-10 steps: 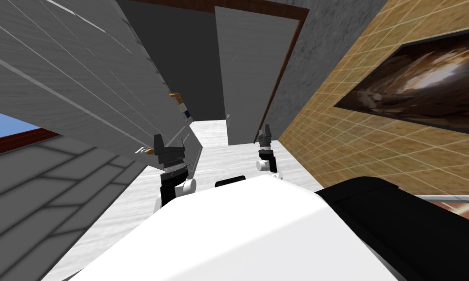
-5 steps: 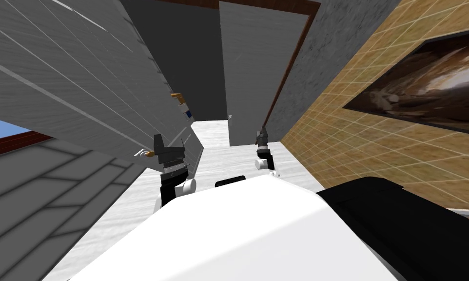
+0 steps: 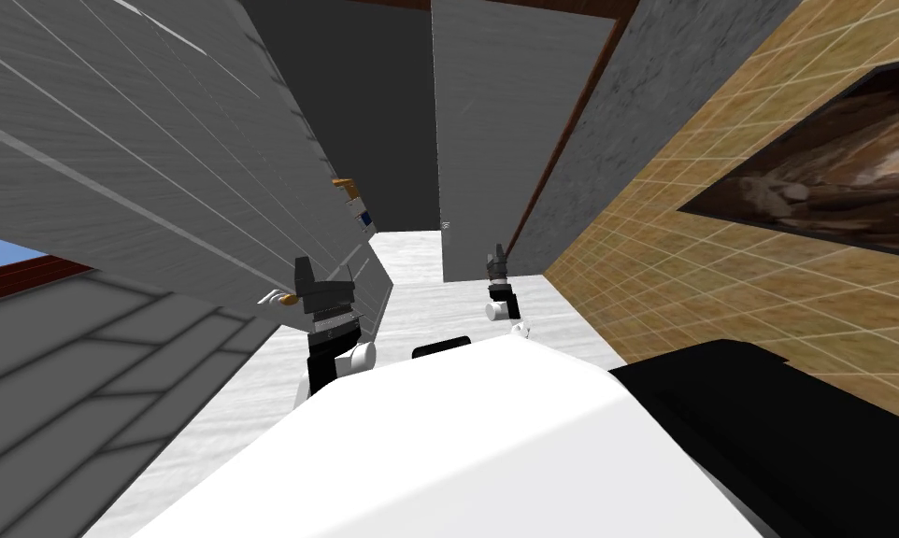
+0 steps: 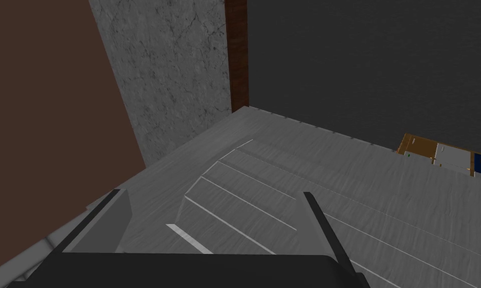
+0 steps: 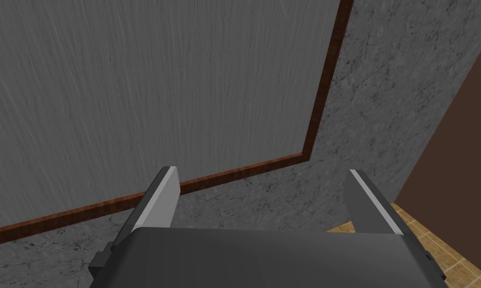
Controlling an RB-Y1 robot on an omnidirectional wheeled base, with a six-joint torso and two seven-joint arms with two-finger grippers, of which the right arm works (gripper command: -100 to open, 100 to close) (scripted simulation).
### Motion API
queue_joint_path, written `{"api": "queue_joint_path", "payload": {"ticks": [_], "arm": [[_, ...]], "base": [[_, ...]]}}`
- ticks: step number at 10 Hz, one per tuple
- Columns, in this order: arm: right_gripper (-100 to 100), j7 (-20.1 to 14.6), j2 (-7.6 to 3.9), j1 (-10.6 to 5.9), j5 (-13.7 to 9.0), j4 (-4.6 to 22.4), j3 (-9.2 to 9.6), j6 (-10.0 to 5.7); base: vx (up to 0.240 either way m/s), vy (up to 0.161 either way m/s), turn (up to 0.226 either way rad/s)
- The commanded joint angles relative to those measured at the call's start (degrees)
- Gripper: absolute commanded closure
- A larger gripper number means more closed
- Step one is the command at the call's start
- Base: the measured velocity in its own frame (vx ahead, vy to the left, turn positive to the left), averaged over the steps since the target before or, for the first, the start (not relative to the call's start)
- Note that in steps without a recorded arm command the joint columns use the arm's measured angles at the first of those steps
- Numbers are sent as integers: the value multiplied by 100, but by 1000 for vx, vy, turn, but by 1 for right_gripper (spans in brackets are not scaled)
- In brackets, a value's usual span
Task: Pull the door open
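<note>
Door [image 3: 504,140]: upright at your 12, long axis 12–6, face toward you. Brown frame [image 3: 569,131] on its 3 side. Ajar or shut: can't tell.
R gripper [image 5: 260,172]: by door's foot, approx 1 o'clock, fingers spread wide, empty.
L gripper [image 4: 212,194]: 11 o'clock, spread, empty.
Handle [image 3: 446,225]: door's 9 edge, untouched.
Est.: approach only; you've grip & pull outstanding.

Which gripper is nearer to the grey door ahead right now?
Right. The right gripper hangs open close in front of the grey door; the left gripper sits farther back, beside the other grey door leaf, standing open on the left.
</note>
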Motion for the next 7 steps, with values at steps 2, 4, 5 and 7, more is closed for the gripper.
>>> {"api": "queue_joint_path", "payload": {"ticks": [2,4,5,7], "arm": [[-100,44,-77,-142,-158,281,14,-8],[-100,108,-156,-321,-349,613,39,-11],[-100,108,-156,-321,-349,617,39,-11],[-100,173,-234,-503,-542,956,64,-13]], "base": [[84,23,31],[65,7,44],[61,8,19],[73,32,43]]}}
